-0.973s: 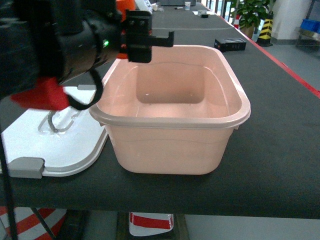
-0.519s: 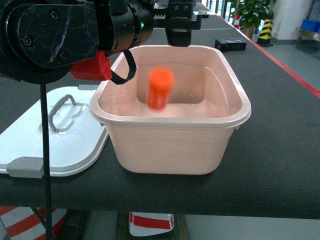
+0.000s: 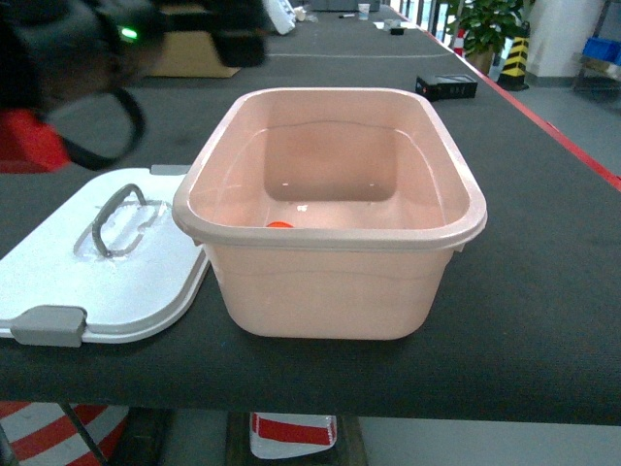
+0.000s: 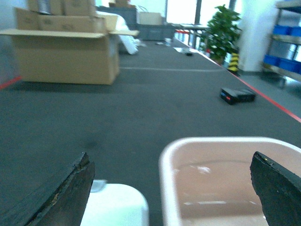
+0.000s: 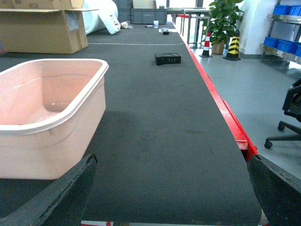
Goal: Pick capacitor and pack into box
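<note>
The box (image 3: 330,282) is a pale pink tub standing open in the middle of the black table. The capacitor (image 3: 279,224), a small orange piece, lies on the tub's floor, only its top showing over the near rim. The white lid (image 3: 116,282) with a grey handle lies flat to the left of the tub. My left arm (image 3: 87,49) is a blur at the top left, back from the tub. My left gripper (image 4: 171,188) is open and empty above the tub's left rim (image 4: 163,162) and the lid's corner (image 4: 117,205). Right of the tub (image 5: 47,117), my right gripper (image 5: 167,188) is open over bare table.
A brown cardboard carton (image 4: 66,52) stands far back on the left. A small black device (image 5: 168,59) lies on the table behind the tub. The table's red edge (image 5: 230,122) runs along the right, with an office chair (image 5: 291,113) and blue bins beyond it.
The orange capacitor, in mid-air over the tub half a second ago, now lies on the tub's floor. My left arm has pulled back to the upper left.
</note>
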Tool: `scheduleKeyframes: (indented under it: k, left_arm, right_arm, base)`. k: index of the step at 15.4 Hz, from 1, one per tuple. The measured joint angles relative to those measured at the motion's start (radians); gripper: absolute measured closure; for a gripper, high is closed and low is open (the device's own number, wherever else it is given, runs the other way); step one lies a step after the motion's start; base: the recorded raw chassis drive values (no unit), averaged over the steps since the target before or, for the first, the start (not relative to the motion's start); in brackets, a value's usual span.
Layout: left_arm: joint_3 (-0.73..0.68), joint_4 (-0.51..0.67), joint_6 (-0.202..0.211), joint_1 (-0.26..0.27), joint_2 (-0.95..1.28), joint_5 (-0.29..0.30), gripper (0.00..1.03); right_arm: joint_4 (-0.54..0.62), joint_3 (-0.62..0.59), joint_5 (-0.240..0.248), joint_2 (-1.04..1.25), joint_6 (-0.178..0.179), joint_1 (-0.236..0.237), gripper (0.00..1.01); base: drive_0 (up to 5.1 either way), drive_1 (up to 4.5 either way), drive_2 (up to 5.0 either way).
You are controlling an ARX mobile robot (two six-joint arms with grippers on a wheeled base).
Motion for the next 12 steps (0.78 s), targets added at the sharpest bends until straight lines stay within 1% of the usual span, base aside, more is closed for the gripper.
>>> scheduleKeyframes:
  k: [2,3,4,5,6,9,12]
  left_arm:
    - [-0.056,0.057,0.001,0.15,-0.015,0.011,0.05]
    - [-0.07,0.069,0.0,0.207,0.023,0.03,0.05]
    - [-0.069,0.08,0.0,0.253,0.082,0.05,0.05]
    - [-0.053,0.083,0.0,0.284,0.151,0.074,0.05]
    - [-0.011,0.081,0.001,0.299,0.229,0.089,0.05]
    - [0.135,0.047,0.0,0.296,0.443,0.153,0.05]
    - [0.183,0.003,0.001,0.295,0.519,0.169,0.06]
  right_arm:
    - [0.0,0.0,0.0,0.0,0.0,0.0,0.03]
    - [0.0,0.0,0.0,0.0,0.0,0.0,0.03]
    - [0.0,0.0,0.0,0.0,0.0,0.0,0.03]
    - [-0.001,0.0,0.0,0.0,0.0,0.0,0.03]
    - [0.0,0.0,0.0,0.0,0.0,0.0,0.03]
    - [0.0,0.0,0.0,0.0,0.0,0.0,0.03]
    - [0.0,0.0,0.0,0.0,0.0,0.0,0.03]
  base:
    - [0.0,0.0,0.0]
    - [0.0,0.0,0.0]
    - [0.0,0.0,0.0]
    - [0.0,0.0,0.0]
    - [0.0,0.0,0.0]
    - [0.0,0.0,0.0]
    - [0.0,0.0,0.0]
